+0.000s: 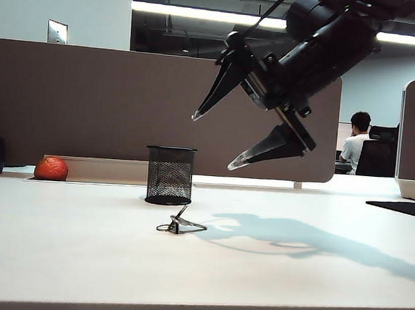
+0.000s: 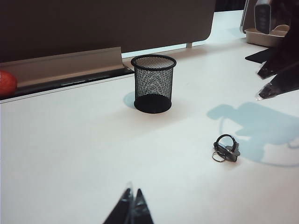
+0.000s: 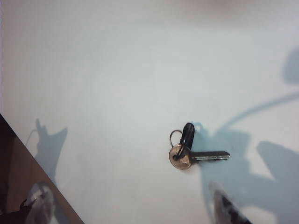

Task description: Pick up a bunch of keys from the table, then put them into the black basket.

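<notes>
We find the bunch of keys [image 1: 179,226] lying flat on the table [image 1: 77,260], just in front of the black basket [image 1: 170,175] and well below the right gripper [image 1: 219,140], which hangs in the air above and slightly right of them. Its jaws stand spread wide, holding and touching nothing, fingers angled down and leftward from a tilted wrist. The left gripper [image 2: 132,205] is held well above the near table, fingertips pressed together, empty, with the keys [image 2: 226,150] well apart from it
</notes>
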Action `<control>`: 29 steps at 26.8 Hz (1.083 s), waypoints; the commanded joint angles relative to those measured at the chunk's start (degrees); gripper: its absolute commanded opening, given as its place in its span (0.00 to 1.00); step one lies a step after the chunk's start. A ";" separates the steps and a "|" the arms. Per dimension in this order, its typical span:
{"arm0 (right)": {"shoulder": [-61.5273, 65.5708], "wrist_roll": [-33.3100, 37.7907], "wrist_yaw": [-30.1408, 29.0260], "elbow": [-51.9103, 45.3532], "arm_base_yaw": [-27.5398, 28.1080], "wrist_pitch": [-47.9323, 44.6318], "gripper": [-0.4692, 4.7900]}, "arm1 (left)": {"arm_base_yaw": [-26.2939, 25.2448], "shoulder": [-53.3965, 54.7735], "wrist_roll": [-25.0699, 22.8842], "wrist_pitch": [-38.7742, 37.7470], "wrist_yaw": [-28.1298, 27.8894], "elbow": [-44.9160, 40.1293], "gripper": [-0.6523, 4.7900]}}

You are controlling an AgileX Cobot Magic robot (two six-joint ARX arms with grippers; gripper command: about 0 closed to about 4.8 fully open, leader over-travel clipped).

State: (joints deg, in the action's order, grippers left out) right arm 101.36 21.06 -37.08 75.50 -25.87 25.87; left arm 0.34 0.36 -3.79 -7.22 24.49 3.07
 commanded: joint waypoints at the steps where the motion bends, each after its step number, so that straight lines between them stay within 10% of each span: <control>1: 2.19 0.31 -0.20 1.46 -1.25 -0.39 0.93 | 0.02 0.02 0.17 -2.14 0.28 0.35 0.11; 29: 11.54 5.81 1.55 1.46 -5.29 -7.10 0.85 | 0.00 0.02 0.20 -3.02 0.39 0.35 0.11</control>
State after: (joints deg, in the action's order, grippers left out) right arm 112.95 26.39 -35.55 76.79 -30.92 20.16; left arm 0.34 0.36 -3.81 -10.57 24.51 3.07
